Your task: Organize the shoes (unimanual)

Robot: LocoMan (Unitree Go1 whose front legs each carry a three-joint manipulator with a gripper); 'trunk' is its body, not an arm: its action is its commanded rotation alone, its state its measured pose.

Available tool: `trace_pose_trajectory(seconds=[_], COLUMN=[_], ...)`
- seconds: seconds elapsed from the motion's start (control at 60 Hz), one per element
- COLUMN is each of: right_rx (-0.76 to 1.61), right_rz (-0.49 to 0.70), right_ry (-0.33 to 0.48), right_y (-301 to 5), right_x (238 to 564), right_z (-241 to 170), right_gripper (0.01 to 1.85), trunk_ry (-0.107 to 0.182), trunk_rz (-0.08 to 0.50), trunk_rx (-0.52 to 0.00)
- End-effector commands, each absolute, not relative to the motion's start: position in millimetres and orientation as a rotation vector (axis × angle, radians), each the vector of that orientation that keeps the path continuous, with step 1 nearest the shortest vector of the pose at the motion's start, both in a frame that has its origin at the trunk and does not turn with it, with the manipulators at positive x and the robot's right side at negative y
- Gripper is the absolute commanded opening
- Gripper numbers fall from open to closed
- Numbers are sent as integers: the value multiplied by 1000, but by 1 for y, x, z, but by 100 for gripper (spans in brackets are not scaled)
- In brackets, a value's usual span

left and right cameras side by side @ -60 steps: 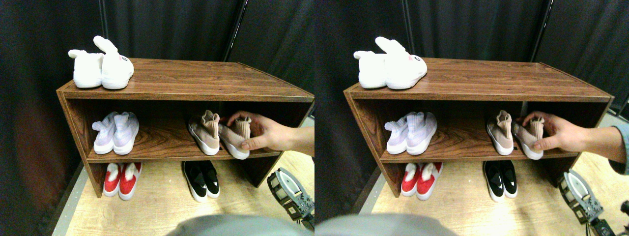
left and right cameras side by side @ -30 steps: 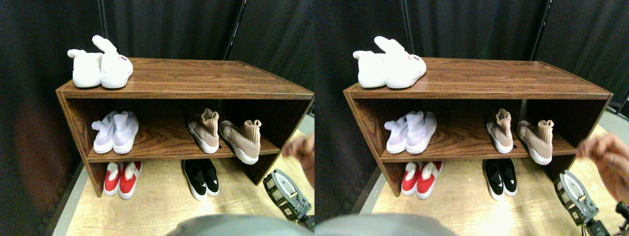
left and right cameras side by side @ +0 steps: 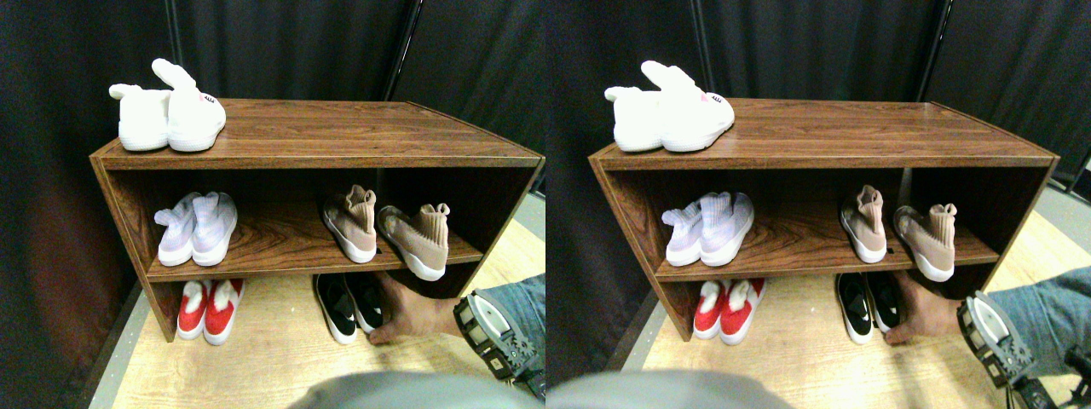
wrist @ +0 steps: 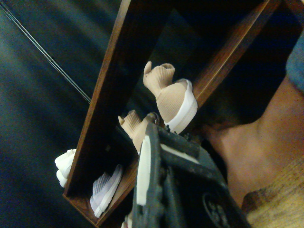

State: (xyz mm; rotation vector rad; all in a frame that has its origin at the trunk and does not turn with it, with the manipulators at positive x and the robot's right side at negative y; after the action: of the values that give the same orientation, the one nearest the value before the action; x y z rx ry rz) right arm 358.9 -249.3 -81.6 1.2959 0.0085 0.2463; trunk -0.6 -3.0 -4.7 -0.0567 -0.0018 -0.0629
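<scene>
You have a brown wooden shoe rack (left and right cameras side by side: 324,136) in front of you, standing on a light wood floor (left and right cameras side by side: 273,362) against a dark curtain (left and right cameras side by side: 290,43). The tan sneakers (left and right cameras side by side: 388,230) sit on the right part of the middle shelf (left and right cameras side by side: 281,247), apart from one another: the left one (left and right cameras side by side: 351,223) lies well on the board with its heel toward you, while the right one (left and right cameras side by side: 418,240) is angled, its white-soled toe pointing at the front edge and poking just past it. In the wrist view the same shoe's sole (wrist: 183,111) hangs over the shelf edge.

The black slip-ons (left and right cameras side by side: 348,305) stand side by side on the floor under that shelf, toes toward you. A person's hand (left and right cameras side by side: 413,313) reaches in from the right — it touches the outer side of the right slip-on, a blue denim sleeve (left and right cameras side by side: 516,298) behind it.

Your right gripper (left and right cameras side by side: 499,336) hangs low at the lower right, just beside that hand and in front of the sleeve, clear of every shoe. You cannot tell from either view whether its jaws are apart or together — only the dark jaw frame (wrist: 156,190) shows.

White bunny-ear slippers (left and right cameras side by side: 166,119) sit on the rack's top at the left, lavender sneakers (left and right cameras side by side: 196,228) on the middle shelf's left, red-and-white shoes (left and right cameras side by side: 209,308) on the floor below them.
</scene>
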Motion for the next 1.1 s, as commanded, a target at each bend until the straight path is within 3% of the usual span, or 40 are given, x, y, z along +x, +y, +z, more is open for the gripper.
trace_pose_trajectory(seconds=[0.017, 0.733, 0.8, 0.817, 0.9, 0.917, 0.933, 1.017, 1.1], right_rx=[1293, 1280, 1294, 1294, 1262, 1262, 1217, 1152, 1174], right_rz=[282, 308, 288, 288, 277, 277, 285, 285, 278], right_ry=[-13, -9, -21, -21, -30, -30, -50, -76, -50], right_y=[-245, -242, -241, -241, -238, -238, -237, -235, -235], right_x=[357, 351, 348, 348, 345, 345, 346, 352, 362], right_z=[-75, -69, -65, -65, -61, -61, -61, -60, -60], right_gripper=[6, 6, 53, 53, 125, 125, 142, 164, 172], trunk_ry=[-5, -6, -6, -6, -6, -7, -7, -8, -11], trunk_rz=[-61, -78, -78, -78, -78, -81, -81, -80, -80], trunk_rx=[-69, -62, -62, -62, -62, -63, -63, -65, -68])
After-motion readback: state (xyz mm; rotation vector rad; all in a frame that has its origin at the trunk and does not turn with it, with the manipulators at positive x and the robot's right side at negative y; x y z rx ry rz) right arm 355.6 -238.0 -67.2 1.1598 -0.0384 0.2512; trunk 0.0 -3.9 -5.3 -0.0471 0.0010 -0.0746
